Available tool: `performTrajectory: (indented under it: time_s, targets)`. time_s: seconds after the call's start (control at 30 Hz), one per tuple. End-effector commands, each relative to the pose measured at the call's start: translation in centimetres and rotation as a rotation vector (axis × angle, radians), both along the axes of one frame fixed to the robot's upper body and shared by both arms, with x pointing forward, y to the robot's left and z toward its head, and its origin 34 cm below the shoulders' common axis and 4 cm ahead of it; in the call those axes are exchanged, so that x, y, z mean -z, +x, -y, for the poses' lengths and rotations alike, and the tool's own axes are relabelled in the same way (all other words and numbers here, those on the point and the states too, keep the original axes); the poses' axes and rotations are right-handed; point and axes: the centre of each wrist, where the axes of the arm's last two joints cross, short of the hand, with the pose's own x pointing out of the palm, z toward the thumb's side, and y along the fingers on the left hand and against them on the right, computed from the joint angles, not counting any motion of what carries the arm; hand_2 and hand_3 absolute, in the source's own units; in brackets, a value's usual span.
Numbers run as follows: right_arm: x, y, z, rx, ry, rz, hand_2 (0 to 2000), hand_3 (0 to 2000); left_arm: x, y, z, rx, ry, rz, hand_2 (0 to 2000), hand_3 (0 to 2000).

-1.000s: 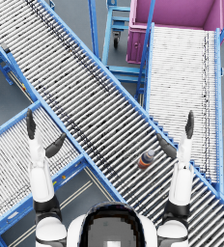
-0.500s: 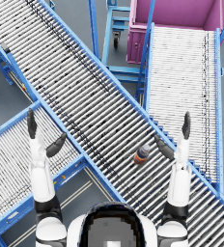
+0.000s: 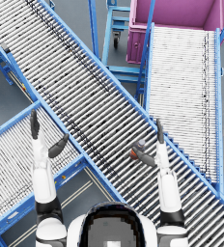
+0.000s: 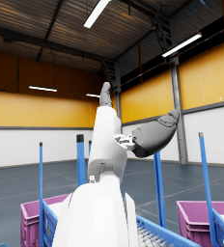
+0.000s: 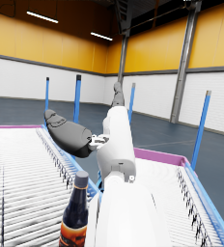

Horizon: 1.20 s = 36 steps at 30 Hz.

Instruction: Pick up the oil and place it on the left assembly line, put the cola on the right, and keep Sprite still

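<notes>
A dark bottle with a grey cap and an orange label stands upright on the long diagonal roller conveyor. It also shows in the right wrist view as the bottle close beside the forearm. My right hand is just to its right, fingers pointing up and thumb spread toward the bottle; whether the thumb touches it I cannot tell. It holds nothing, as the right hand confirms. My left hand is raised over the left roller line, fingers apart and empty; the left hand appears against the hall.
A second roller line runs at the right up to a pink bin. Blue rails edge every conveyor, and blue posts and a frame stand at the back. Grey floor lies between the lines.
My right hand has moved left, closing in on the bottle. The bottle has shifted a little up and left along the rollers. The left arm has hardly moved.
</notes>
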Motion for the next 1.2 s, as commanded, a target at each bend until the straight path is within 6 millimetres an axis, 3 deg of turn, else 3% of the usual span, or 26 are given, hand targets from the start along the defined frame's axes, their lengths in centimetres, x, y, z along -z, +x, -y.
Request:
performTrajectory:
  time_s: [0.03, 0.6, 0.97, 1.0, 1.03, 1.17, 1.2]
  targets:
    - [2.4, 0.5, -0.6, -0.021, -0.019, -0.096, 0, 0, 0.0, -0.1, 0.0, 0.000, 0.000, 0.003, 0, 0]
    - [13.8, 5.4, -3.4, -0.043, -0.065, -0.558, 0, 0, 0.6, 1.4, -0.1, 0.002, -0.016, -0.044, 0, 0]
    - [17.6, 7.5, -5.2, -0.046, -0.098, -0.737, 0, 0, 0.3, 1.6, -0.4, -0.007, -0.028, -0.036, 0, 0]
    - [17.2, 6.8, -4.8, -0.040, -0.086, -0.708, 1361, 327, 0.3, 1.6, -0.6, -0.014, -0.033, -0.036, 0, 0]
    - [17.5, 7.7, -5.2, -0.024, -0.092, -0.732, 2000, 653, 0.1, 1.7, -0.8, -0.020, -0.036, -0.031, 0, 0]
    - [17.2, 8.0, -5.3, 0.004, -0.089, -0.720, 2000, 1960, -0.1, 1.6, -0.9, -0.024, -0.039, -0.022, 0, 0]
    - [17.0, 8.2, -5.1, 0.032, -0.075, -0.715, 2000, 2000, -0.1, 1.6, -0.8, -0.021, -0.038, -0.022, 0, 0]
